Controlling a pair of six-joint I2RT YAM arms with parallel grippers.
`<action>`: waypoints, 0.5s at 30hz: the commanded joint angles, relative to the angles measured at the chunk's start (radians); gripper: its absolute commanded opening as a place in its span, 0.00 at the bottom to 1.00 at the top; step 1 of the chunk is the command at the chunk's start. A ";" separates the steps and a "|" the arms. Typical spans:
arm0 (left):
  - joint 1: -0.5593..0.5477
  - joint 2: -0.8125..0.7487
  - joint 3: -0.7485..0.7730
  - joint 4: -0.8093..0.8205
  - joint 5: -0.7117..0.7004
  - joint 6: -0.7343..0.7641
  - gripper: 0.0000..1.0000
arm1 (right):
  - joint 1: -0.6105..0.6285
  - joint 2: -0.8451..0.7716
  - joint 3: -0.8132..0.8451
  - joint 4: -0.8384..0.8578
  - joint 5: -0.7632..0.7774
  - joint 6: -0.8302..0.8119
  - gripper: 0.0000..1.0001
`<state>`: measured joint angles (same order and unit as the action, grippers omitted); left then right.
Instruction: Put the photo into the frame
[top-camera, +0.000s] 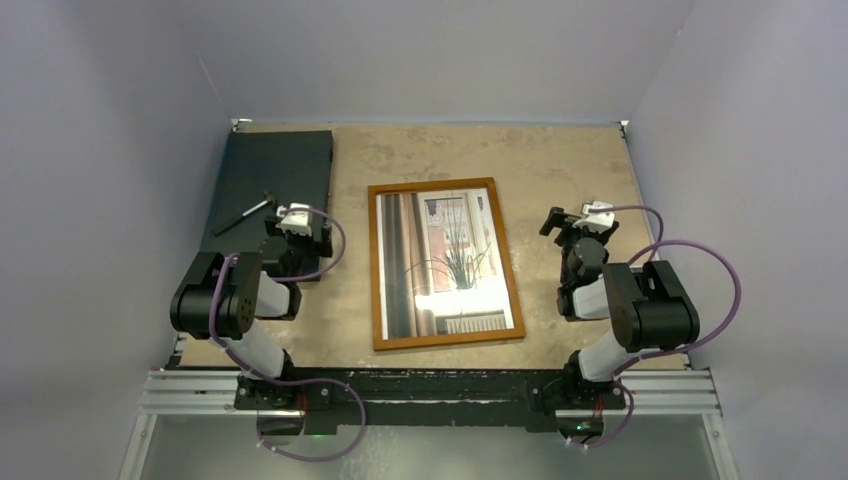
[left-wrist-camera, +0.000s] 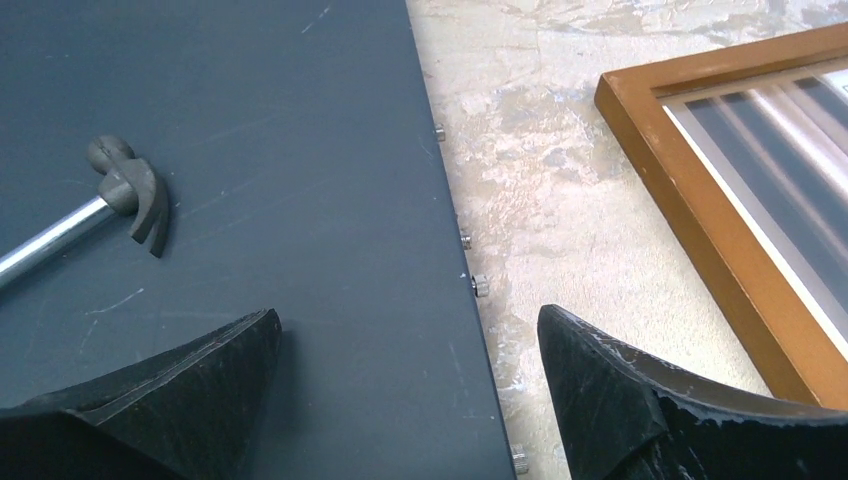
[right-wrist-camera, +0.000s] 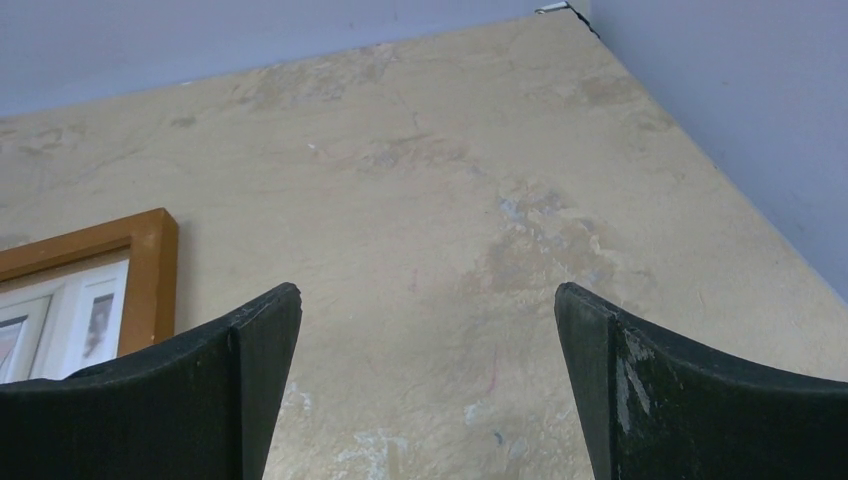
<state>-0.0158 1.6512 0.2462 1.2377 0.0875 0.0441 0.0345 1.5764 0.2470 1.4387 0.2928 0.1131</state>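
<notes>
1. Left wrist view: the left gripper (left-wrist-camera: 410, 312) hangs with its two black fingers (left-wrist-camera: 190, 400) spread wide and nothing between them; one finger is over the dark mat (left-wrist-camera: 300, 150), the other over the bare table (left-wrist-camera: 560, 180), so the gap straddles the mat's edge; a small hammer (left-wrist-camera: 125, 195) with a metal shaft lies on the mat, apart from the fingers; small metal studs (left-wrist-camera: 479, 285) line the mat's edge; the frame (left-wrist-camera: 700, 190) lies flat on the table well clear of the mat, and a striped part of the photo (left-wrist-camera: 790, 180) shows inside its border.
2. Right wrist view: the right gripper (right-wrist-camera: 428, 289) is likewise spread and holds nothing; below it is bare table; one corner of the frame shows at the left edge, apart from the fingers.
3. Top external view: the frame lies flat mid-table between the two arms, slightly askew; the photo fills it, the spiky plant and bright window plain to see; the mat sits at the far left corner with the hammer on it; neither arm touches the frame.
</notes>
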 joint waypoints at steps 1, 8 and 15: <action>0.014 0.007 0.021 0.046 0.044 -0.032 1.00 | 0.015 -0.017 0.019 0.086 -0.005 -0.066 0.99; 0.014 0.005 0.019 0.042 0.040 -0.030 1.00 | 0.015 -0.018 0.012 0.096 -0.005 -0.068 0.99; 0.014 0.007 0.021 0.041 0.039 -0.030 1.00 | 0.015 -0.014 0.012 0.098 -0.004 -0.069 0.99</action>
<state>-0.0071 1.6520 0.2508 1.2396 0.1055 0.0368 0.0471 1.5749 0.2489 1.4738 0.2920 0.0666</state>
